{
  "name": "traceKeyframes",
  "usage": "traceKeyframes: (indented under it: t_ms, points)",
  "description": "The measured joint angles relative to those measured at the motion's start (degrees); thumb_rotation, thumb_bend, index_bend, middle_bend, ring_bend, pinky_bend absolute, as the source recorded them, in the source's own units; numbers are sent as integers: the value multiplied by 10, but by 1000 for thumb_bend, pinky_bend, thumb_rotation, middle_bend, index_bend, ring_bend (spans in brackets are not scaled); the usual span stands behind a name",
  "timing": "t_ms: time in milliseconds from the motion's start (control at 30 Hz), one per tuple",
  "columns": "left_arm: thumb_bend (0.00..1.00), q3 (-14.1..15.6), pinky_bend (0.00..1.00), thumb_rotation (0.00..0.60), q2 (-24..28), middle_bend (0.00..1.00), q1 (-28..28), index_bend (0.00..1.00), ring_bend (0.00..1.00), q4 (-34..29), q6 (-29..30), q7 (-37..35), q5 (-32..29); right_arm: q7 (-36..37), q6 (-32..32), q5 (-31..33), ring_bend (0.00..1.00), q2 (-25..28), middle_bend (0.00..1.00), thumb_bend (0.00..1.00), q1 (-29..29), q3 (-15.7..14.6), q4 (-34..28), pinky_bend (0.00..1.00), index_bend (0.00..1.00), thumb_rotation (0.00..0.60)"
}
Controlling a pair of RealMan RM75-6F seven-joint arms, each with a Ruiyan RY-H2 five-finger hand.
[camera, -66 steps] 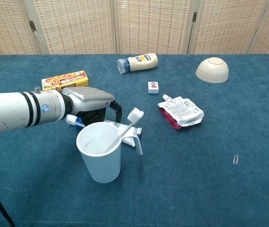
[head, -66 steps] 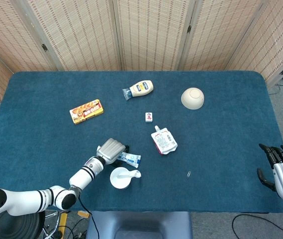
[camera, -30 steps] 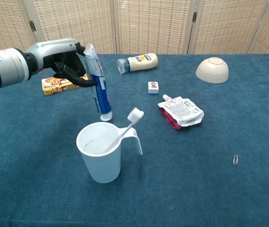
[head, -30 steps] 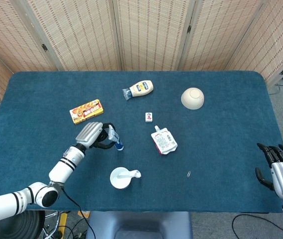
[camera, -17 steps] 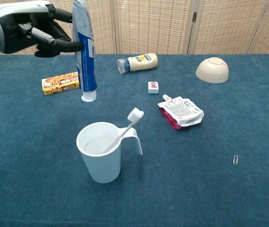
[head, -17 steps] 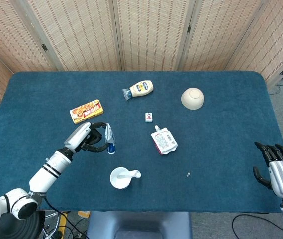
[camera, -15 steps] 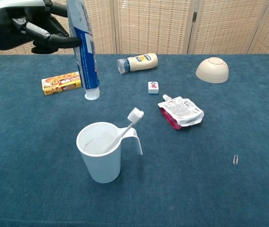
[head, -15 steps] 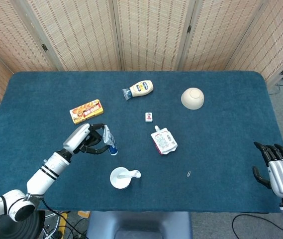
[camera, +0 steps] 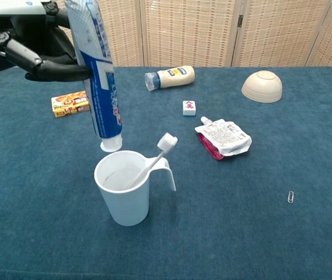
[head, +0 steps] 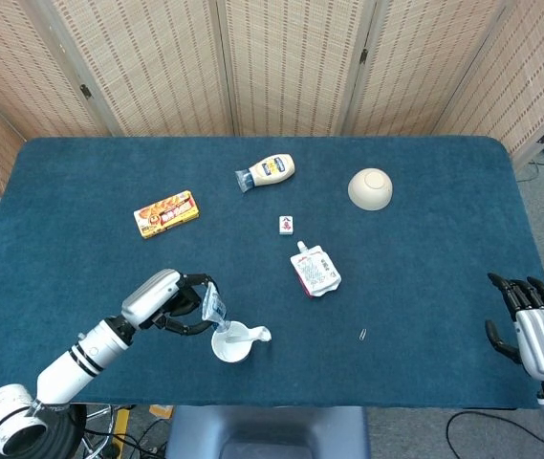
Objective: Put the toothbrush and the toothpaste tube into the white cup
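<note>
The white cup (camera: 125,188) (head: 230,342) stands near the table's front edge with the toothbrush (camera: 154,160) leaning in it, bristle head over the rim. My left hand (camera: 30,41) (head: 169,304) holds the blue and white toothpaste tube (camera: 100,81) (head: 214,308) upright, cap down, in the air. The cap hangs just above the cup's far left rim. My right hand (head: 533,327) hovers open off the table's right front corner, holding nothing.
A mayonnaise bottle (camera: 170,77) lies at the back. A small tile (camera: 189,107), a red and white pouch (camera: 223,137), an upturned bowl (camera: 262,86) and an orange box (camera: 71,103) are spread across the blue cloth. A paper clip (camera: 290,197) lies at the right.
My left hand picked the tube up from beside the cup, raised it cap down, and carried it toward me until its cap hangs over the cup's rim. The right hand stayed put.
</note>
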Motion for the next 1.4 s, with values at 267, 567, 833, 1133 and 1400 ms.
traceKeyframes:
  t_ms: [267,567,833,1133,1400]
  points:
    - [345,25,942,600,-13,1000,-8,709,959,0,-2,19,11,1,1,1,213,1,261,337,-1,-1,0,157,141,600]
    - [345,35,942,600,-29,1000,-17,673,958,15,-8,35,4,0,-2,1,214,1,261,337,1,0,1,157,141,600]
    - [345,47,939,600,-33,1000,-27,486,943,30,-25,61,-1,0,-5,2,214,3,261,337,3,0,0,157,141,600]
    - [343,65,926,600,-24,1000,-35,241,912,32,-40,68,3,-6,-10,2,214,3,261,337,8,1,-6,157,141,600]
    - [326,66,917,600,-18,943,-29,167,852,32,-17,61,1,-12,-10,2,213,5,261,337,10,2,-12,157,141,600]
